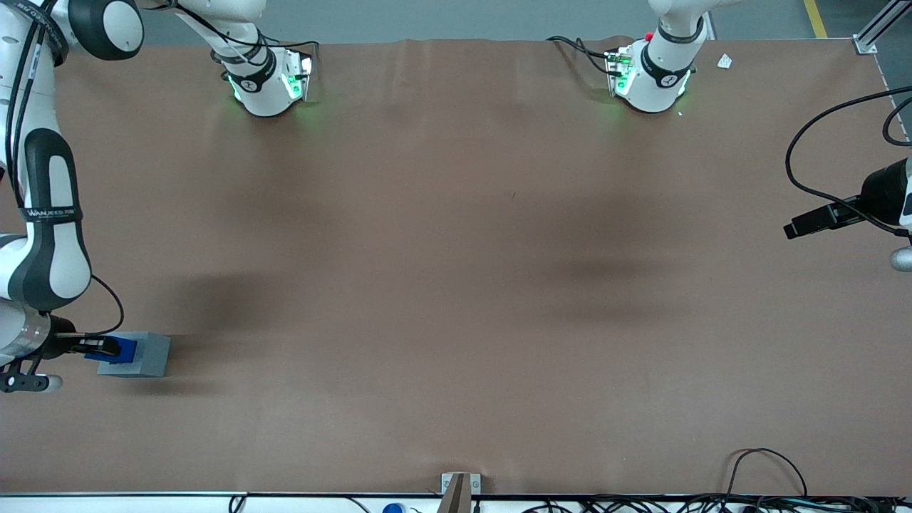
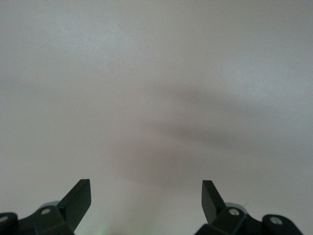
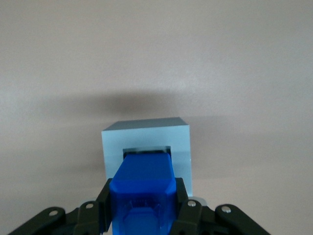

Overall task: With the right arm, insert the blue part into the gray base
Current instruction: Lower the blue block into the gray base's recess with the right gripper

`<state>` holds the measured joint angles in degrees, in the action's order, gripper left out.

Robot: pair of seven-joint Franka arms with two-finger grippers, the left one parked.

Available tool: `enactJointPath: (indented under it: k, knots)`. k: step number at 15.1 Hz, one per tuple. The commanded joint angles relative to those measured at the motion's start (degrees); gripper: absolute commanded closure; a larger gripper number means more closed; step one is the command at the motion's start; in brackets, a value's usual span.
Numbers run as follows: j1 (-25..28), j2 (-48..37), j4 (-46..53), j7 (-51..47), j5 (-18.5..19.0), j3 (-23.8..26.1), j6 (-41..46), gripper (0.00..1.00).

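Observation:
The gray base (image 1: 142,354) stands on the brown table at the working arm's end, near the front camera. The right arm's gripper (image 1: 100,348) is directly over it and is shut on the blue part (image 1: 122,349). In the right wrist view the blue part (image 3: 144,188) sits clamped between the black fingers (image 3: 103,205), with its lower end at the mouth of the square hole in the top of the gray base (image 3: 146,139). How deep it reaches into the hole is hidden by the part itself.
The brown table (image 1: 456,271) stretches away toward the parked arm's end. Two arm bases (image 1: 267,82) stand at the table edge farthest from the front camera. A small metal bracket (image 1: 459,488) and cables lie along the nearest edge.

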<state>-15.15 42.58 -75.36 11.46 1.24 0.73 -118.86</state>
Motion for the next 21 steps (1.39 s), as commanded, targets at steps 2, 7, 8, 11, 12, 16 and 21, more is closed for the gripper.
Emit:
enactJointPath:
  k: [2,7,8,11,12,16,21]
  knots:
    - [0.4,0.3,-0.5,1.0,0.3,0.6,1.9,0.99]
    - [0.1,0.7,-0.4,1.0,0.5,0.6,1.4,0.99]
    - [0.1,0.7,-0.4,0.9,0.5,0.6,1.1,0.99]
    - [0.3,1.6,-0.3,0.4,0.3,0.6,-1.2,0.99]
    - [0.3,1.8,-0.3,0.3,0.3,0.6,-2.6,0.99]
    - [0.2,2.2,-0.3,0.2,0.2,0.6,-4.5,1.00]
    - [-0.1,2.2,-0.4,-0.2,-0.7,0.7,-4.6,0.07]
